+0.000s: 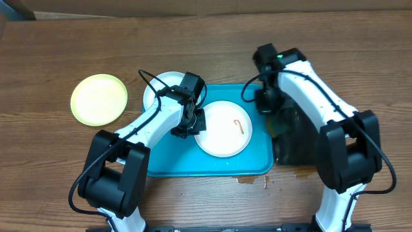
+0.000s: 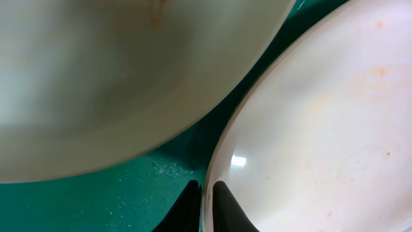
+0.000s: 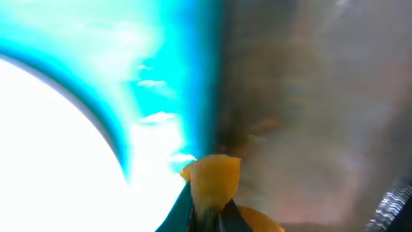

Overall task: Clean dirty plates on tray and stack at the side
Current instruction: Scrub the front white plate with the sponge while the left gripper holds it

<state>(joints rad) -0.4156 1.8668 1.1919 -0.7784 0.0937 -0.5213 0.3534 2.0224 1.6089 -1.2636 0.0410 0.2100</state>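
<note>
Left pincer [image 2: 205, 190] pinches a white plate [image 2: 322, 129] by its rim on the turquoise tray [image 2: 129, 193]; right pincer [image 3: 207, 207] grips an orange sponge [image 3: 212, 177], lower centre.

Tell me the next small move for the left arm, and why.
Probably let go of the white plate: the left fingers pinch its rim while it sits in the tray, and the right fingers hold an orange sponge at the tray's edge.
</note>
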